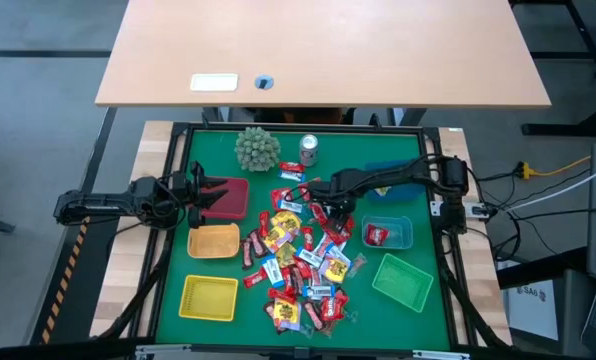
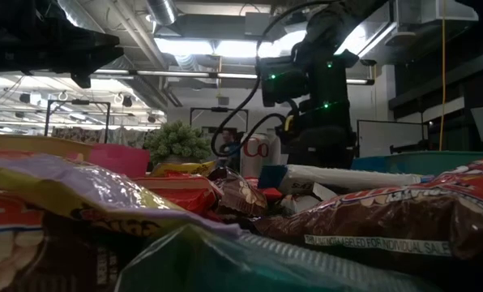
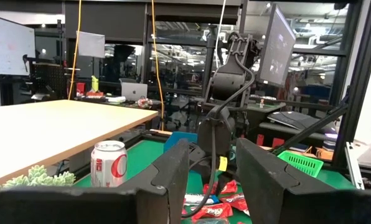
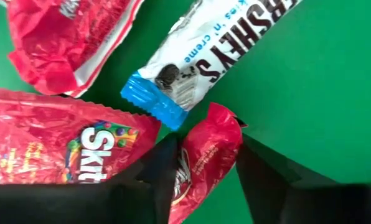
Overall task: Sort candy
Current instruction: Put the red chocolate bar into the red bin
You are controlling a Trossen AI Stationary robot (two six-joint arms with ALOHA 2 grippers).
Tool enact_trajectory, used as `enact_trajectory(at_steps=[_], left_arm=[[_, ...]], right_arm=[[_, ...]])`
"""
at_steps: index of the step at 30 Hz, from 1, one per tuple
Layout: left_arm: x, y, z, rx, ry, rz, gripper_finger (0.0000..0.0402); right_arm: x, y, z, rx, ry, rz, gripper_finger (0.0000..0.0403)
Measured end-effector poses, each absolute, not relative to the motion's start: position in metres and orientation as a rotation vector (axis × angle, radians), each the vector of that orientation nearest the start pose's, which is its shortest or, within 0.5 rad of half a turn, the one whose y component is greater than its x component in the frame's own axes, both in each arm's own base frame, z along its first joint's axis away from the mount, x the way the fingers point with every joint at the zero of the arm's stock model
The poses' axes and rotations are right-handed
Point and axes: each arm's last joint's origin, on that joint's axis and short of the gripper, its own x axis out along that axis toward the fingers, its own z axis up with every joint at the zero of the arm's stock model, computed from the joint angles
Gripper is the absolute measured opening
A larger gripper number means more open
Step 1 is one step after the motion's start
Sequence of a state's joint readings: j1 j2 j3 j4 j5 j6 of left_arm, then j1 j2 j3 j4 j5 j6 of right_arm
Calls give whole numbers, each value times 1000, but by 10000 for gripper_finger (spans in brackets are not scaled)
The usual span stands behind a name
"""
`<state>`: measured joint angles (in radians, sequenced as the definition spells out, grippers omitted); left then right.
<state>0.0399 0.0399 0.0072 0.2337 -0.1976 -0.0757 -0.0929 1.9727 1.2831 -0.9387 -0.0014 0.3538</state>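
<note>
- the candy (image 1: 303,268) lies in a loose heap on the green mat (image 1: 378,310), running from the middle of the high view down to its lower edge, between the baskets.
- the right gripper (image 1: 314,193) is low over the top of that heap, just right of centre in the high view; in the right wrist view its two dark fingers (image 4: 160,171) sit either side of a small red sweet (image 4: 201,158), partly closed around it, though a firm grip cannot be told.
- beside that sweet lie a red skittles pack (image 4: 61,146) at the left and a blue-white hershey's bar (image 4: 204,56) at the upper middle.
- the left gripper (image 1: 216,190) waits at the left over the dark red basket (image 1: 236,197), fingers apart and holding nothing.
- a red sweet (image 1: 377,235) lies in the blue basket (image 1: 406,232) at the right.
</note>
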Motion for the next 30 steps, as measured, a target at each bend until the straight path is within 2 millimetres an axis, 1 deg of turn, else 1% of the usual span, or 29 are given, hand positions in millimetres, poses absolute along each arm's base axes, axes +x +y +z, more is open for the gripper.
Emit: enact_trajectory(at_steps=[6,9,12,15,19,24,30], left_arm=[[97,10,185,-91,-209,229,122],[97,10,185,-91,-209,229,122],[97,10,185,-91,-209,229,122],[97,10,185,-90,-209,229,122],[97,10,185,-72,-207,231,122],[97,10,185,-53,-206,233,122],[96,9,191,-36,-262,234,122]], right_arm=[[343,-32,140,356,1602,-350,58],[346,-32,143,337,1602,-331,35],[350,-32,150,304,1618,-298,34],[360,-33,168,285,1588,-274,43],[369,-34,189,247,1551,-231,42],[388,-36,216,213,1407,-191,39],[418,-38,234,169,1095,-130,45]])
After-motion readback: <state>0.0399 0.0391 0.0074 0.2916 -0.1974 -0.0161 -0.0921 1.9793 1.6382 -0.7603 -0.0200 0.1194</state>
